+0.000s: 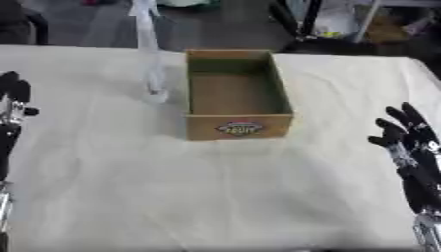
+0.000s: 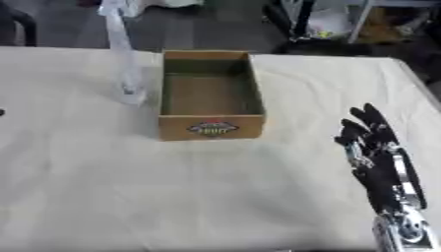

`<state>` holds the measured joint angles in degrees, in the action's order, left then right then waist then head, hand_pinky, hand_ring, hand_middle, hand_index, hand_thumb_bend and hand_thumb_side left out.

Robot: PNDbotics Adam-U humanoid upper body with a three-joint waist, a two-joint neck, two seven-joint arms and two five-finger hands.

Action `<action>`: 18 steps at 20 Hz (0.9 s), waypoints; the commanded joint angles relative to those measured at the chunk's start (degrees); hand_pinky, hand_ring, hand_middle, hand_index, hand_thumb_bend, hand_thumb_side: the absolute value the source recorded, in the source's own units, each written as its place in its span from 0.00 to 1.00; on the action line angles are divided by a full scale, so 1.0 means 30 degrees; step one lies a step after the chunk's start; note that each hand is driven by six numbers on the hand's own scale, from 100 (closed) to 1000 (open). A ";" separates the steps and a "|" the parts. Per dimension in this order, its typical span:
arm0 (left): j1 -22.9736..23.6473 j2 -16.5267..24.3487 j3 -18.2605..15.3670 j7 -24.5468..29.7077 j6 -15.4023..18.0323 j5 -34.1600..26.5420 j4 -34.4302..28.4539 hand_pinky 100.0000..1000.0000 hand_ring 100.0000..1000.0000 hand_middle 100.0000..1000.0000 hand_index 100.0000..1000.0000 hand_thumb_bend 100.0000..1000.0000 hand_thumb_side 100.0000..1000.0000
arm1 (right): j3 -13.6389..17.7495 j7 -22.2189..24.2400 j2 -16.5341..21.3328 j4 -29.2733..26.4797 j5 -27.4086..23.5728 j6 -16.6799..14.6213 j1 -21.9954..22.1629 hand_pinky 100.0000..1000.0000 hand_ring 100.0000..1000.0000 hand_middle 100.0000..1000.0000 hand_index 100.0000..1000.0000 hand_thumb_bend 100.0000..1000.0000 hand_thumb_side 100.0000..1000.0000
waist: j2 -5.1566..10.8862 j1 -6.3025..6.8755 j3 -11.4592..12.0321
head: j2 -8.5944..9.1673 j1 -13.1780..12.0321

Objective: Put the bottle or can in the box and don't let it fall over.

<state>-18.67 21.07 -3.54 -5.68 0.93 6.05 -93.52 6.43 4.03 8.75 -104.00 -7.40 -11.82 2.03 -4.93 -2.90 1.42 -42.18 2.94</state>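
Fingers on both of your hands are straight and spread, holding nothing. From the left eye view, your left hand (image 1: 12,101) sits at the left edge with its fingers up, and the clear plastic bottle (image 1: 151,59) stands ahead of those fingers and off to their right, upright on the cloth-covered table (image 1: 129,187), its long axis vertical and its cap reaching toward the far table edge. The bottle is just beside the left wall of the open cardboard box (image 1: 237,93), apart from it by a thin strip of cloth as far as you can tell. Your right hand (image 1: 413,147) waits near the lower right, and from its fingers the bottle lies well ahead and far to the left, with the whole box between. From the right eye view, the left hand is all but out of frame, while the right hand shows open, fingers up and apart, and the box again stands between it and the bottle. By that reading your left hand is the nearer one, with a free path; take the tall bottle low on its body, since it looks easy to tip.
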 commanded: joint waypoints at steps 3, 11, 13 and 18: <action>-0.2476 0.1681 0.1133 0.0961 -0.0625 0.1029 0.2072 0.60 1.00 0.89 0.87 0.44 0.61 | -0.0053 0.0115 0.0326 -0.0182 -0.0146 -0.0024 -0.0094 0.72 0.88 0.90 1.00 0.12 0.36 | 0.0222 0.0062 -0.0245 | 0.0154 -0.0052; -0.6292 0.1033 0.2430 0.1101 -0.0614 0.1328 0.6474 0.57 1.00 0.89 0.87 0.44 0.59 | -0.0229 0.0294 0.0309 -0.0147 -0.0318 -0.0003 -0.0100 0.72 0.88 0.90 1.00 0.12 0.36 | 0.0192 -0.0029 -0.0742 | 0.0113 -0.0190; -0.7067 0.0739 0.2419 0.0684 -0.0463 0.1319 0.7579 0.56 0.99 0.88 0.87 0.43 0.58 | -0.0273 0.0345 0.0303 -0.0143 -0.0357 0.0002 -0.0114 0.72 0.88 0.90 1.00 0.12 0.36 | 0.0165 -0.0029 -0.0924 | 0.0129 -0.0255; -0.8687 0.0236 0.2527 -0.0751 -0.0103 0.1252 0.9796 0.56 0.99 0.88 0.87 0.44 0.57 | -0.0387 0.0481 0.0323 -0.0147 -0.0464 0.0010 -0.0160 0.72 0.88 0.90 1.00 0.12 0.36 | 0.0047 -0.0043 -0.1310 | 0.0270 -0.0348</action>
<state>-43.25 21.36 4.04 -6.94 0.36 9.80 -64.84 5.25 5.22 8.76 -103.70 -8.34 -11.70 2.01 -5.36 -3.21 -2.56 -42.14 2.08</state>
